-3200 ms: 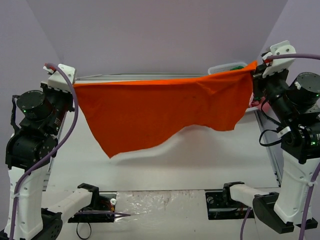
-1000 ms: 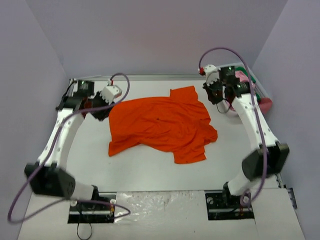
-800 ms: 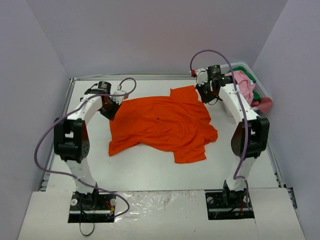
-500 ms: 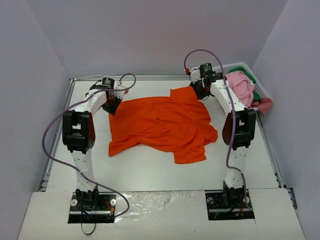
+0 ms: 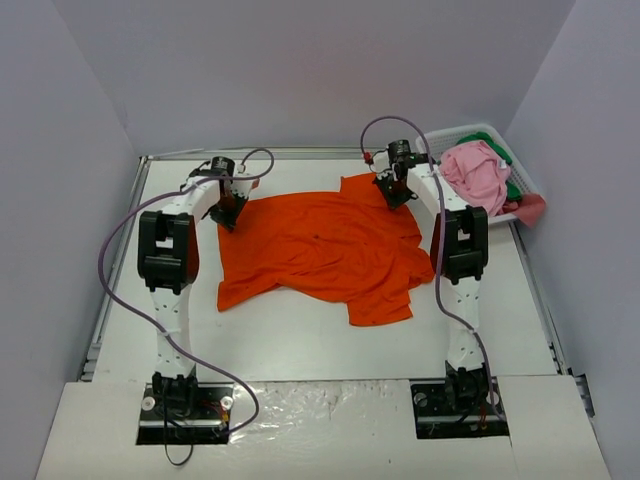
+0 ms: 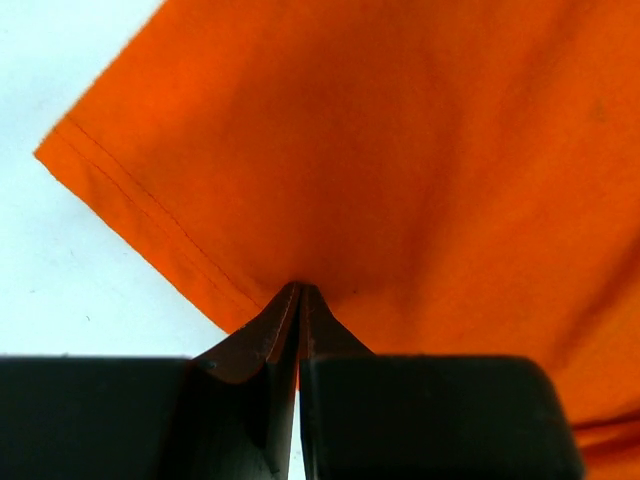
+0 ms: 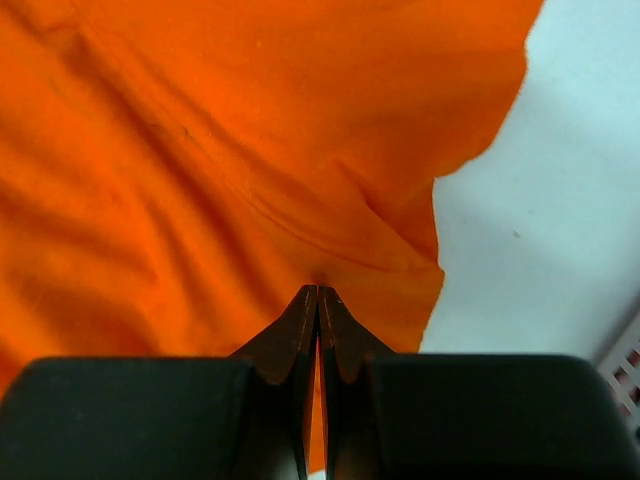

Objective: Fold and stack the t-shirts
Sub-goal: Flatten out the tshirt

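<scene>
Shirt: orange t-shirt [image 5: 320, 245] rumpled on table [image 5: 300, 345].
Left gripper [image 6: 300, 290]: my jaws shut, tips on its hemmed edge.
Right gripper [image 7: 318, 291]: shut, tips on far-corner folds.

left tool [image 6: 300, 292]: closed, tips down | right tool [image 7: 318, 290]: closed, tips down

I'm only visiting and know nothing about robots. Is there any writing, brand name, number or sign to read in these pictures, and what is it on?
None: no word, number, logo or sign can be read in any view.
orange t-shirt: plain cloth, no print or tag showing.
pink t-shirt: no print showing.
white basket: no label showing.
</scene>
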`<act>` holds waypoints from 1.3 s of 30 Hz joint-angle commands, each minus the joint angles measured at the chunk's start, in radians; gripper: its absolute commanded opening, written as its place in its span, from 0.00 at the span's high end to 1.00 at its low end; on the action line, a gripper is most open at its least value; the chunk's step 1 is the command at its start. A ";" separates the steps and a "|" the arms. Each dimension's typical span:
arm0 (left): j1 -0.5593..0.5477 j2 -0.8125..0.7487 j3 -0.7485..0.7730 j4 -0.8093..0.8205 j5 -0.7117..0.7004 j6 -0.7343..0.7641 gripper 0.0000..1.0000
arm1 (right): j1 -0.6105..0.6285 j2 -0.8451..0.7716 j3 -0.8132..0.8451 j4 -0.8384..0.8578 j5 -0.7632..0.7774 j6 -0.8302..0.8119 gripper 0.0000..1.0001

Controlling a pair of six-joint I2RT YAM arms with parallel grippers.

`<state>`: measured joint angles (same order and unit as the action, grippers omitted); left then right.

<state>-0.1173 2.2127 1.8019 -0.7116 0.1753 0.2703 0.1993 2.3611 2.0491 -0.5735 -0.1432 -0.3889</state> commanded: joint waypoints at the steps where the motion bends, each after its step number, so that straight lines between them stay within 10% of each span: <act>1: 0.004 -0.016 0.045 -0.035 -0.010 -0.037 0.98 | 0.012 0.026 0.054 -0.016 0.010 0.012 1.00; 14: 0.002 0.111 0.158 -0.087 -0.118 -0.060 0.98 | 0.012 0.171 0.180 -0.017 0.025 0.018 1.00; 26: 0.005 0.424 0.733 -0.247 -0.241 -0.029 0.98 | 0.006 0.386 0.488 0.070 0.128 0.028 1.00; 39: -0.005 0.486 0.846 -0.037 -0.391 -0.003 0.98 | 0.011 0.480 0.542 0.331 0.355 0.051 1.00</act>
<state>-0.1177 2.7014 2.6038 -0.7979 -0.1318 0.2550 0.2062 2.7899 2.5774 -0.2848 0.0910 -0.3561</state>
